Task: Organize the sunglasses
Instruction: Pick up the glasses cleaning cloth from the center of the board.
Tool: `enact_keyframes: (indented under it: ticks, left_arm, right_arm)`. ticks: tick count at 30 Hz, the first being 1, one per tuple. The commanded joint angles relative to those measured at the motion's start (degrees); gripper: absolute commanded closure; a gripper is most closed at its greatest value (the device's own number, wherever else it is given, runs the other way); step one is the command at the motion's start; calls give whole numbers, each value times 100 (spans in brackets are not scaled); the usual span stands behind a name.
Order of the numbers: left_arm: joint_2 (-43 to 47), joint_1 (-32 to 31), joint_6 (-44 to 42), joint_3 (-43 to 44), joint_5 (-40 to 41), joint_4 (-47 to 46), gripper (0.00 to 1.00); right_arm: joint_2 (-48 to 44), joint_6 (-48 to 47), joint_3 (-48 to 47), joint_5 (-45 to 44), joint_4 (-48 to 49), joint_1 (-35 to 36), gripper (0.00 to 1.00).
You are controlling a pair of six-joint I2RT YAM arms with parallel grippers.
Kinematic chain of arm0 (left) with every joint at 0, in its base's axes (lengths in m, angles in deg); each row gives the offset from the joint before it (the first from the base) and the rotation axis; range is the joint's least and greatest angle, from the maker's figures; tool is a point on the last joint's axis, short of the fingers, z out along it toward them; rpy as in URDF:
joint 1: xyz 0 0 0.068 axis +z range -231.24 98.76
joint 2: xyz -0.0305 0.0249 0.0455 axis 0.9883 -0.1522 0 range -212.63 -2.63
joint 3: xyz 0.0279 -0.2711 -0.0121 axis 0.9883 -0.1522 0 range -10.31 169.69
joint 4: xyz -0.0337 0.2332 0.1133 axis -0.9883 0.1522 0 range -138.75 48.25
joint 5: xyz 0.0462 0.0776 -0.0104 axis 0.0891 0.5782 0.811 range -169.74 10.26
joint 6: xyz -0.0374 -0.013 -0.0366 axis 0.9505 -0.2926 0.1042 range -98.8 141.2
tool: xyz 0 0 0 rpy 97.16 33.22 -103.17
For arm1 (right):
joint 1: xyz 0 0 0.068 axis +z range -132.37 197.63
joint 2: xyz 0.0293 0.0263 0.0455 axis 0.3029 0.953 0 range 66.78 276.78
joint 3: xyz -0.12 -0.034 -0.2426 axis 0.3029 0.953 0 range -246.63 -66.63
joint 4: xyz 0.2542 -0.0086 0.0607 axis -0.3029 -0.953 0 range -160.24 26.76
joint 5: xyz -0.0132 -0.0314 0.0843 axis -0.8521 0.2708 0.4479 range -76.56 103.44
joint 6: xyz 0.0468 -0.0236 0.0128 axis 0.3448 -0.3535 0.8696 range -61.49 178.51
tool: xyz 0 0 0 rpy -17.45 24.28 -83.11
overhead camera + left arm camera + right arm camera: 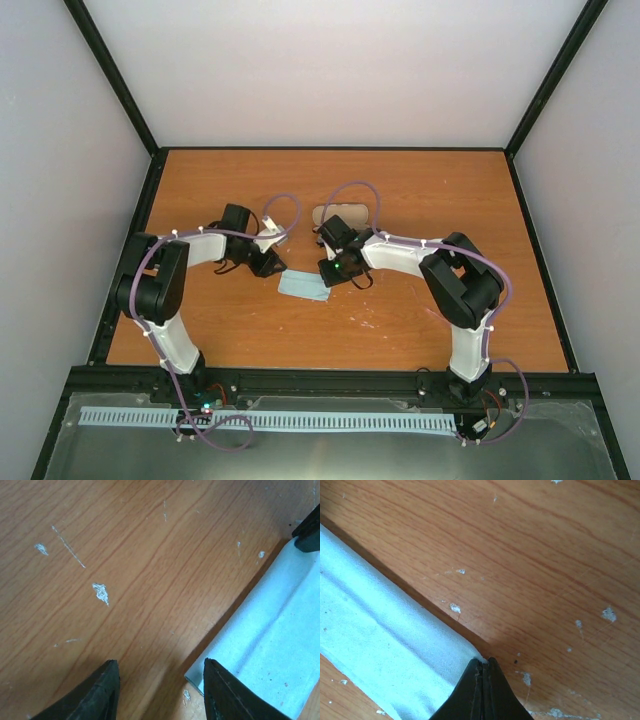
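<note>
L gripper [160,692] is held low over the bare table [200,320], fingers wide apart w/ nothing between them. The cloth [270,635] edge lies just beside its R finger. R gripper [482,690] is closed tight, apparently pinching the cloth's corner. The case [340,215] sits behind both. Sunglasses [366,321]: not made out in any view.

Step is judged as cloth folding. The free corner should be caught squarely so edges line up. The pinch is shown by wrist views only, the case by the top view only.
</note>
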Motion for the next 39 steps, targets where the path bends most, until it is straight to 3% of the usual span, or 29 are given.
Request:
enact_keyframes:
  ticks: [1, 15, 32, 39]
  left_arm:
    - [-73, -51, -224, -7, -44, 59, 57]
    - [10, -246, -470, -278, -72, 175, 56]
    - [48, -349, -554, -393, -51, 306, 98]
    - [114, -359, -372, -198, -241, 325, 99]
  right_arm:
    - [172, 43, 13, -204, -293, 37, 97]
    - [162, 63, 10, -228, -280, 37, 97]
    - [94, 125, 30, -354, -257, 37, 97]
    - [-38, 155, 50, -559, -218, 37, 97]
